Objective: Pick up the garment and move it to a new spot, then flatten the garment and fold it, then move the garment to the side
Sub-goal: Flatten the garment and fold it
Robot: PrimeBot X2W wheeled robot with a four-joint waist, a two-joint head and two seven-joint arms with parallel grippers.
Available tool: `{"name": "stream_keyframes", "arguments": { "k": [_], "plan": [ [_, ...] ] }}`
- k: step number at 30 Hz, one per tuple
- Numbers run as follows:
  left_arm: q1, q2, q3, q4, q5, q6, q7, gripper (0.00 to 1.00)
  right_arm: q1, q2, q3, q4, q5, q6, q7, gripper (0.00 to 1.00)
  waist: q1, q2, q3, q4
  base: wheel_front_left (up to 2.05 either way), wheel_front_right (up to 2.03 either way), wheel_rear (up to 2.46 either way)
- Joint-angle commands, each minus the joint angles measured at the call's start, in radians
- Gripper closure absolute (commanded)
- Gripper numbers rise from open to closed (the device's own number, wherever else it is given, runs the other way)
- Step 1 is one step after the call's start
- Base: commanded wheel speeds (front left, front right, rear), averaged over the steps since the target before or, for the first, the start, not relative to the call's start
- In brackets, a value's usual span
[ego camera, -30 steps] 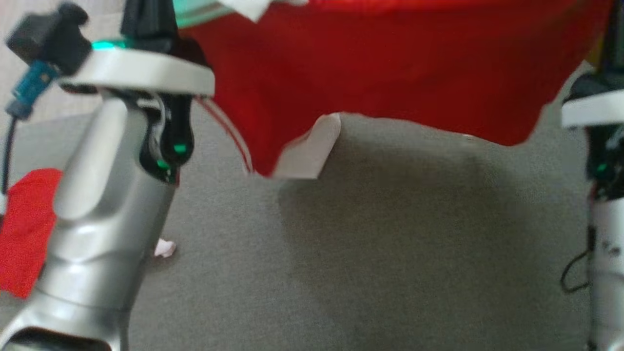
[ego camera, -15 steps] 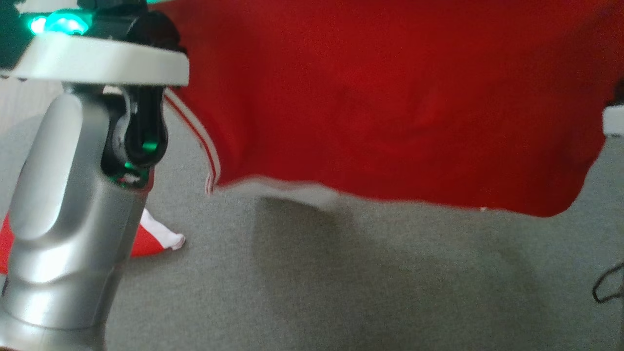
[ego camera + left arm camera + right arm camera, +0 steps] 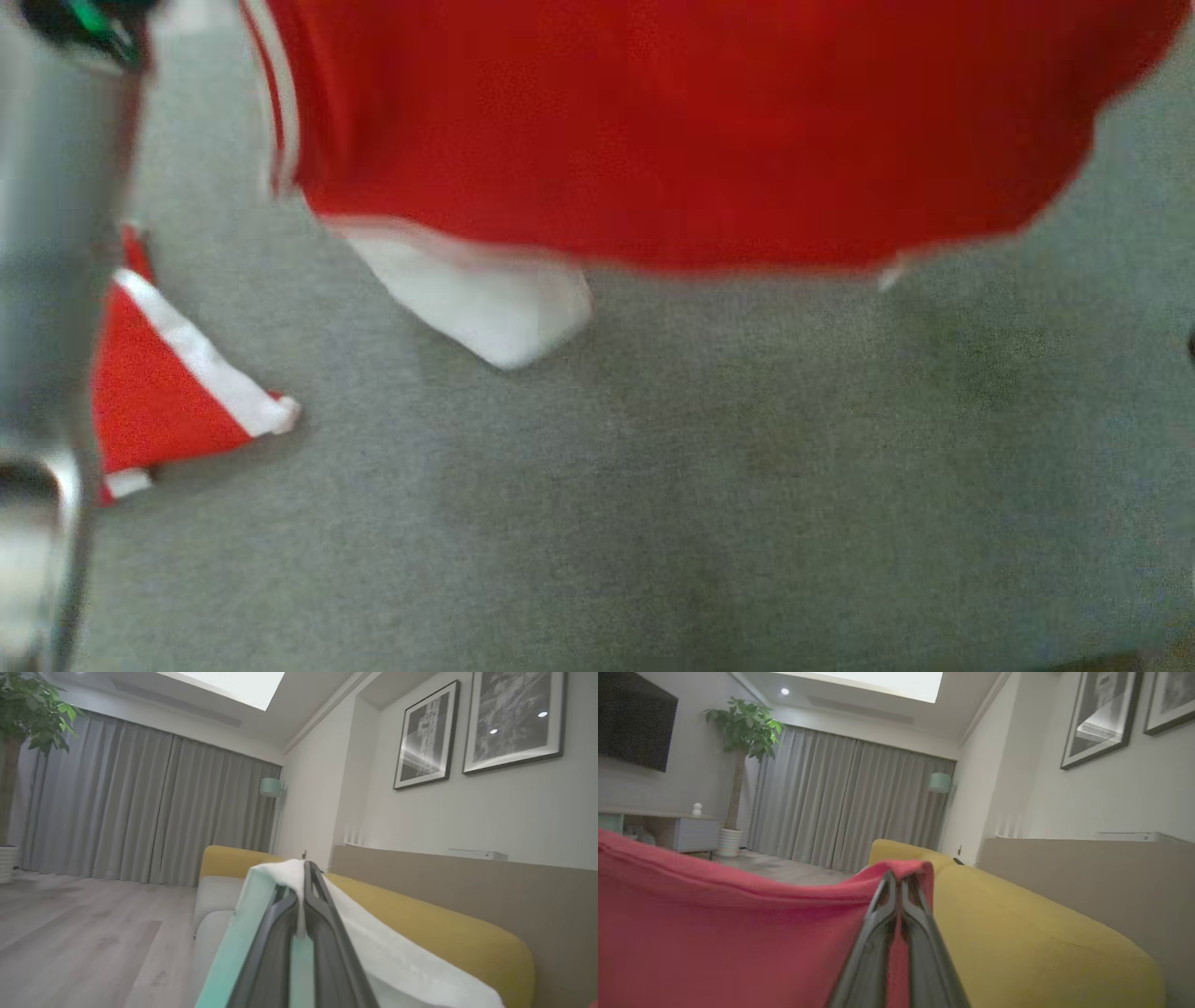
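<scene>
a: at the wrists, both tools are pinched tight on cloth: the left tool (image 3: 306, 873) on a white-and-mint edge, the right tool (image 3: 899, 883) on a red fold. the garment (image 3: 672, 131) hangs spread between them, above the grey surface (image 3: 653, 504).
b: what could go wrong?
a: each hold looks like a thin bite near an edge. if the arms pull apart too hard, or swing, one corner could slip and the cloth would drop in a heap. a white flap (image 3: 485, 299) dangles at the hem and could tuck under when the cloth is laid down.
b: and the red bit at the left?
a: a red piece with a white band (image 3: 177, 373) lies on the surface beside the left forearm (image 3: 47, 233). i cannot tell whether it is joined to the garment. if it is, it may drag or twist.
b: the surface, the room?
a: grey, woven, flat. farther off, a yellow sofa back (image 3: 1017, 924) and wooden floor (image 3: 70, 933), then grey curtains (image 3: 840, 807), a potted plant (image 3: 742, 723) and framed pictures (image 3: 425, 737) on the wall.
</scene>
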Motion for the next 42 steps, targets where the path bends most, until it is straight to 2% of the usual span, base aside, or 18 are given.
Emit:
{"name": "stream_keyframes", "arguments": {
  "k": [1, 4, 7, 10, 13, 20, 27, 31, 35, 40, 42],
  "plan": [
    [-0.144, 0.058, 0.027, 0.057, 0.041, -0.005, -0.02, 1.0, -0.129, -0.003, 0.042, 0.075, -0.01, -0.001, -0.035, 1.0, -0.0005, 0.0, 0.098, -0.042, 0.0, 0.0, 0.0],
    [-0.28, 0.057, 0.025, 0.207, 0.084, -0.015, -0.077, 1.0, -0.31, 0.019, 0.064, 0.269, -0.017, -0.001, -0.113, 1.0, -0.0005, 0.0, 0.139, -0.048, 0.0, 0.0, 0.0],
    [-0.362, 0.042, 0.03, 0.33, 0.086, -0.044, -0.127, 1.0, -0.424, 0.029, 0.073, 0.45, -0.056, -0.001, -0.183, 1.0, -0.0005, 0.0, 0.152, -0.036, 0.0, 0.0, 0.0],
    [-0.416, 0.026, 0.044, 0.41, 0.083, -0.062, -0.203, 1.0, -0.498, 0.034, 0.07, 0.568, -0.083, -0.001, -0.26, 1.0, -0.0005, 0.0, 0.161, -0.025, 0.0, 0.0, 0.0],
    [-0.43, 0.012, 0.038, 0.453, 0.083, -0.085, -0.236, 1.0, -0.523, 0.035, 0.068, 0.62, -0.095, -0.001, -0.294, 1.0, -0.0005, 0.0, 0.165, -0.014, 0.0, 0.0, 0.0],
    [-0.382, -0.025, -0.016, 0.559, 0.097, -0.153, -0.286, 1.0, -0.479, 0.009, 0.085, 0.752, -0.089, -0.001, -0.324, 1.0, -0.0005, 0.0, 0.161, 0.026, 0.0, 0.0, 0.0],
    [-0.188, -0.034, -0.123, 0.605, 0.114, -0.193, -0.286, 1.0, -0.321, -0.038, 0.188, 0.86, -0.048, -0.001, -0.326, 1.0, -0.0005, 0.0, 0.11, 0.061, 0.0, 0.0, 0.0],
    [-0.023, 0.005, -0.199, 0.589, 0.122, -0.199, -0.269, 1.0, -0.227, -0.059, 0.27, 0.923, 0.008, -0.001, -0.32, 1.0, -0.0005, 0.0, 0.059, 0.068, 0.0, 0.0, 0.0],
    [0.138, 0.06, -0.284, 0.513, 0.094, -0.201, -0.215, 1.0, -0.137, -0.086, 0.372, 0.949, 0.102, -0.001, -0.275, 1.0, -0.0005, 0.0, 0.003, 0.077, 0.0, 0.0, 0.0],
    [0.32, 0.179, -0.423, 0.329, 0.057, -0.201, -0.099, 1.0, -0.003, -0.138, 0.544, 0.885, 0.272, -0.001, -0.162, 1.0, -0.0005, 0.0, -0.08, 0.078, 0.0, 0.0, 0.0],
    [0.386, 0.221, -0.441, 0.241, 0.01, -0.201, -0.049, 1.0, 0.042, -0.175, 0.598, 0.836, 0.348, -0.001, -0.119, 1.0, -0.0005, 0.0, -0.108, 0.078, 0.0, 0.0, 0.0]
  ]
}}
